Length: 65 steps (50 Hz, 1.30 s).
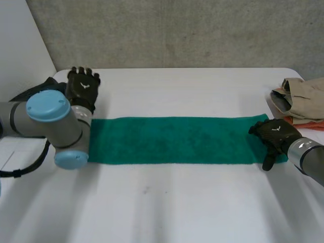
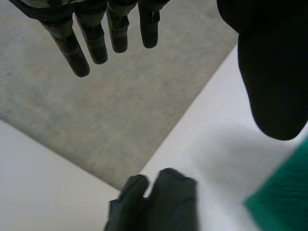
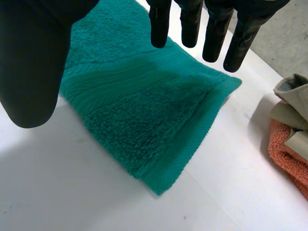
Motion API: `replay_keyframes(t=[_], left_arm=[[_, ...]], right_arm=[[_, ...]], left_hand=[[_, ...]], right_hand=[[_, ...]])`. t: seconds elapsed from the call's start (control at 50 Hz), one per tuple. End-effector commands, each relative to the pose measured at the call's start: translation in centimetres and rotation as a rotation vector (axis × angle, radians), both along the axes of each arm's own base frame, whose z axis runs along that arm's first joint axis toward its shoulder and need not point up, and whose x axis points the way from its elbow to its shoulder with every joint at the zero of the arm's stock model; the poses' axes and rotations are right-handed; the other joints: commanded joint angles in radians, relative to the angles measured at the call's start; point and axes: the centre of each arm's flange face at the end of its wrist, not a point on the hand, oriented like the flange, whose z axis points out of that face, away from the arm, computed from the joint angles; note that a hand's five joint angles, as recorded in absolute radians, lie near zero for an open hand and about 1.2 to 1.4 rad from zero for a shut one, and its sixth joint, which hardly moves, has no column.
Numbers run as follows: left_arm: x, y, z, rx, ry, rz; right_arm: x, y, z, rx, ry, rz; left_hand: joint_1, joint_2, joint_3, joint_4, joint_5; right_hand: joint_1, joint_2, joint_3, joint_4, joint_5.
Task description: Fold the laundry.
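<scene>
So the green towel (image 1: pixel 172 140) is laid out flat as one long strip across the middle of the white table (image 1: pixel 177 202), running pretty much from one arm to the other. It looks folded lengthwise already, and it's smooth with straight edges. The left hand (image 1: pixel 83 86) isn't on it at all. It sits past the towel's left end, near the far left corner of the table, just beyond the grey left arm (image 1: pixel 48 119). In the left wrist view its fingers (image 2: pixel 94 41) are straight and spread with the thumb (image 2: pixel 272 72) held off to the side, so it's open and holding nothing, and only a corner of the towel peeks in beside the thumb. The right hand (image 1: pixel 273 135) is over at the towel's right end, on top of the short edge there. In the right wrist view its fingers (image 3: pixel 160 24) are straight too, thumb (image 3: pixel 33 62) wide apart from them, with the end of the towel lying flat under the palm. Nothing is pinched or curled around, so that one's open as well. Can't really tell if it's actually pressing on the cloth or just hanging right above it. Off to the right, near that hand but apart from the towel, there's a small pile at the table's edge: a crumpled beige cloth (image 1: pixel 304 96) sitting on an orange cloth (image 1: pixel 309 123).
</scene>
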Motion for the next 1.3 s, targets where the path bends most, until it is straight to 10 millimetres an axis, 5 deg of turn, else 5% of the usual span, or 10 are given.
replay_keyframes(t=[0.02,0.3,0.42,0.66,0.72,0.78,0.84,1.02,1.22,1.3], left_arm=[[0.1,2.9,-0.4,0.056,-0.017,-0.033],[0.5,4.3,-1.4,0.095,-0.031,-0.037],[0.6,4.3,-0.6,0.08,-0.025,-0.034],[0.3,5.6,0.0,0.078,-0.023,-0.054],[0.1,5.9,0.1,0.078,-0.024,-0.06],[0.1,6.1,0.0,0.082,-0.025,-0.063],[0.1,6.1,0.0,0.081,-0.025,-0.062],[0.3,6.4,1.3,0.057,-0.015,-0.06],[0.9,7.7,1.9,0.064,-0.005,-0.062],[0.9,8.1,2.1,0.069,0.024,-0.07]], right_arm=[[0.0,0.1,-0.2,0.001,0.008,0.008],[-1.1,-2.0,-1.2,-0.09,0.076,-0.001],[-2.2,-2.6,-1.5,-0.073,0.079,-0.035],[-2.5,-2.3,-0.9,-0.062,0.067,-0.037],[-2.4,-2.3,-1.3,-0.053,0.064,-0.031],[-2.5,-2.5,-1.7,-0.048,0.065,-0.03],[-2.9,-2.6,-1.4,-0.058,0.059,-0.048],[-6.9,-2.9,1.6,-0.114,0.078,-0.158],[-16.2,-4.4,3.1,-0.181,0.328,-0.299],[-13.3,-4.6,4.6,-0.257,0.382,-0.198]], left_hand=[[-0.022,-0.028,-0.034,-0.028,-0.045],[-0.022,-0.028,-0.034,-0.028,-0.045],[-0.022,-0.028,-0.034,-0.028,-0.045],[-0.022,-0.028,-0.034,-0.028,-0.045],[-0.022,-0.028,-0.034,-0.028,-0.045],[-0.022,-0.028,-0.034,-0.028,-0.045],[-0.022,-0.028,-0.034,-0.028,-0.045],[-0.022,-0.028,-0.034,-0.028,-0.045],[-0.022,-0.028,-0.034,-0.028,-0.045],[-0.022,-0.028,-0.034,-0.028,-0.045]], right_hand=[[0.037,0.018,0.027,0.005,0.0],[0.812,0.794,0.802,0.78,0.775],[0.429,0.411,0.419,0.398,0.393],[0.436,0.418,0.426,0.404,0.399],[0.58,0.561,0.57,0.548,0.543],[1.189,1.17,1.179,1.157,1.152],[1.19,1.171,1.18,1.158,1.153],[1.19,1.171,1.18,1.158,1.153],[1.19,1.171,1.18,1.158,1.153],[1.19,1.171,1.18,1.158,1.153]])
